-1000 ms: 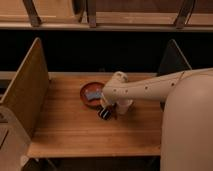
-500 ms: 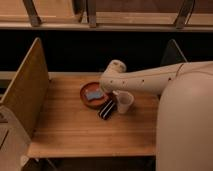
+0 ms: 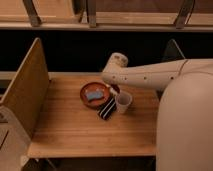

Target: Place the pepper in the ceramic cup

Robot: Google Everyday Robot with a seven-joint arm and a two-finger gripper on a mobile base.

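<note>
The off-white ceramic cup (image 3: 123,101) stands upright on the wooden table, right of the red-brown bowl (image 3: 95,95). My white arm reaches in from the right, its end above the bowl's right rim. The gripper (image 3: 114,89) hangs below the arm's end, just behind the cup and beside the bowl, mostly hidden by the arm. A small dark reddish shape there looks like the pepper (image 3: 116,90); I cannot tell whether it is held.
A black striped block (image 3: 106,108) lies in front of the bowl, touching the cup's left side. A blue item (image 3: 93,94) lies in the bowl. A wooden panel (image 3: 27,95) rises along the table's left edge. A dark gap lies behind the table.
The arm has lifted from low over the black block and drawn back toward the bowl's far right, uncovering the cup. The cup, bowl and block have stayed put.
</note>
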